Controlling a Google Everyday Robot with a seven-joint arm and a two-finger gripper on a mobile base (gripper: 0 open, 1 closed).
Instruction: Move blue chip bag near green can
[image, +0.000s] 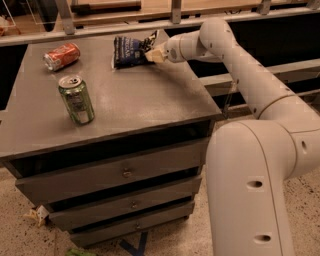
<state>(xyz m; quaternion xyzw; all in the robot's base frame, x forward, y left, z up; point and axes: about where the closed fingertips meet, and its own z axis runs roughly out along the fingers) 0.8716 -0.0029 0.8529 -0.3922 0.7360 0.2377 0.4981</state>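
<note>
Gripping the blue chip bag by its right corner near the cabinet top's back edge, our gripper faces open surface toward the upright green can; a red can lies back-left.

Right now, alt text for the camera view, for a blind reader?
The gripper is at the right edge of the blue chip bag at the back of a grey drawer cabinet. The green can stands upright toward the front left, apart from the bag; a red can lies on its side behind it.
</note>
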